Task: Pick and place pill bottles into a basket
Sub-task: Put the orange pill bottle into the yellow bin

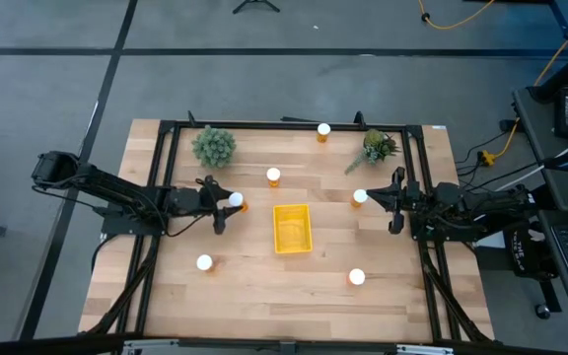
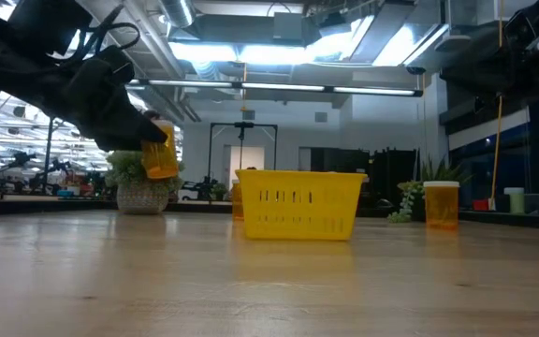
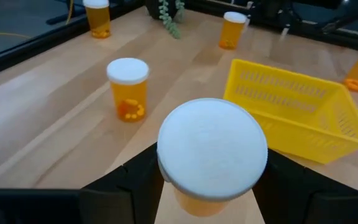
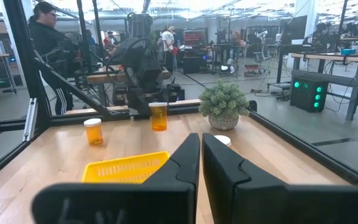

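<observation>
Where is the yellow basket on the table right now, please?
In the high view the basket sits near the table's middle, between the left gripper, which holds a bottle, and the right gripper.

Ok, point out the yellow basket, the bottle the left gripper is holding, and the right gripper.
basket (image 1: pixel 293 246): high view, its near rim.
held bottle (image 3: pixel 211 149): left wrist view, its white cap.
right gripper (image 1: pixel 396 201): high view, between its shut fingertips.

Bright, even light falls from ceiling strips (image 2: pixel 279 89) overhead. The table (image 2: pixel 269 281) beneath them blurs nearest the camera, with soft shadows.
</observation>
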You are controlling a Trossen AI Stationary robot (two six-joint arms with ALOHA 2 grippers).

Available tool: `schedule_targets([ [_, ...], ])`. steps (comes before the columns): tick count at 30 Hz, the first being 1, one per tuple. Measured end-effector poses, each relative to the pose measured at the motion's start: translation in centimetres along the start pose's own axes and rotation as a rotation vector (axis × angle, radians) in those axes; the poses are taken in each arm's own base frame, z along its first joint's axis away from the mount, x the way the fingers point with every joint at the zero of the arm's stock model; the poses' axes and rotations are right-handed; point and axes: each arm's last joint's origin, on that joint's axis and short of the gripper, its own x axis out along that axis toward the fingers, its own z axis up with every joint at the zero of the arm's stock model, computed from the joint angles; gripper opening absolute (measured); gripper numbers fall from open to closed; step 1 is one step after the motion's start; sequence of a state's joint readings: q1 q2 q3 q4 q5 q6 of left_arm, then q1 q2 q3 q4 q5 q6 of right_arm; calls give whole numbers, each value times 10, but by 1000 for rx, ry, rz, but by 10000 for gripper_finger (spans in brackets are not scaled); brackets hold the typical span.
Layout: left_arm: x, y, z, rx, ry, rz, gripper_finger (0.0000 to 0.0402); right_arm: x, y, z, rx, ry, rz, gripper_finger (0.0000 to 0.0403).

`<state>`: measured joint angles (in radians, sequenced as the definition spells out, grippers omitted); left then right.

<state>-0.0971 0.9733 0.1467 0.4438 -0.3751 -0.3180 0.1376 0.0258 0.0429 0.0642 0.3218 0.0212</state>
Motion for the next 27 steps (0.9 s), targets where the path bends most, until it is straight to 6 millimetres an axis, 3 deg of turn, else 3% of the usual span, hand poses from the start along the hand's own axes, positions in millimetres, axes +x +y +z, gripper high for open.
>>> schedule_targets([
  [15, 9, -22, 51, 149, -32, -66, 207, 0, 0, 3, 6, -27, 1, 23],
  [27, 58, -49, 69, 239, 51, -69, 207, 0, 0, 3, 6, -30, 1, 23],
])
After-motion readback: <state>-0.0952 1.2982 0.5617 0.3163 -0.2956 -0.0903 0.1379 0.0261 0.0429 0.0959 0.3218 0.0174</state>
